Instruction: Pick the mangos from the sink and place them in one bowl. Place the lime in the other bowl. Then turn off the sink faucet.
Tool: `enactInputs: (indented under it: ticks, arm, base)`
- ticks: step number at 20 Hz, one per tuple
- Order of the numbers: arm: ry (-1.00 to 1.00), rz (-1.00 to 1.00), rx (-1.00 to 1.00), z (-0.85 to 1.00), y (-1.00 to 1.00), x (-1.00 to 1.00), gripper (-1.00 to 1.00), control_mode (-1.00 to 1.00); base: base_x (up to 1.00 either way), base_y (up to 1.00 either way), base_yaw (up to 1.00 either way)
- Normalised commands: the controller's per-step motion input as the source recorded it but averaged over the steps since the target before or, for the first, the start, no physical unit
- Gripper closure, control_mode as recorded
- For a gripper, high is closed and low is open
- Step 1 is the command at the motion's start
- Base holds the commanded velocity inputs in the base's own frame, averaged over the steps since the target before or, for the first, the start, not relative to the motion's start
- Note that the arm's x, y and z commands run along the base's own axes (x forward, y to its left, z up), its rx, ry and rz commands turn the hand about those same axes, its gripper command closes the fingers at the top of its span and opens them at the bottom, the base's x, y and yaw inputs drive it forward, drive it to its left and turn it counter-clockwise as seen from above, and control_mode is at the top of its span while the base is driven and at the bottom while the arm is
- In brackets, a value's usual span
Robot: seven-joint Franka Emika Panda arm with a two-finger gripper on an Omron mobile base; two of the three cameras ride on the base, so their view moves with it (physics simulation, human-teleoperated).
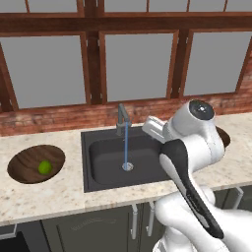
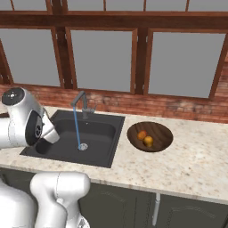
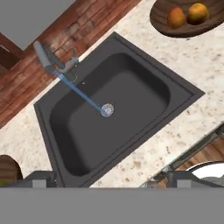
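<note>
Above the sink, the hand hangs with fingers apart, empty; water runs from the faucet.

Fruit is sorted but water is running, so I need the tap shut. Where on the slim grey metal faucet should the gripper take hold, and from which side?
Probably the small side lever at the base of the slim grey metal faucet, on its bowl-of-mangos side. Come down from above with the open gripper; the blue stream and spout lean over the dark basin, so stay behind them.
</note>
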Motion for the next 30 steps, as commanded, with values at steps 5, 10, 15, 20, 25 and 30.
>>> enactInputs:
  ticks: [5,10,15,20,25,30]
  arm:
    - [0.0,-0.16,0.19,0.0,-0.93,0.0,-1.0,-1.0]
    - [-0.01,-0.13,0.09,0.01,-0.51,0.08,-1.0,-1.0]
    - [0.18,-0.03,0.03,0.01,-0.13,0.32,-1.0,-1.0]
    - [0.06,-0.27,0.3,0.0,-0.34,0.09,-1.0,-1.0]
    - [0.0,-0.29,0.29,0.0,-0.21,0.02,-1.0,-1.0]
    - [0.0,-0.22,0.11,0.0,0.15,0.33,-1.0,-1.0]
  base:
    - [0.0,0.0,0.0]
    - [0.0,0.0,0.0]
    - [0.0,0.0,0.0]
    - [0.0,0.0,0.0]
    - [0.0,0.0,0.0]
    - [0.0,0.0,0.0]
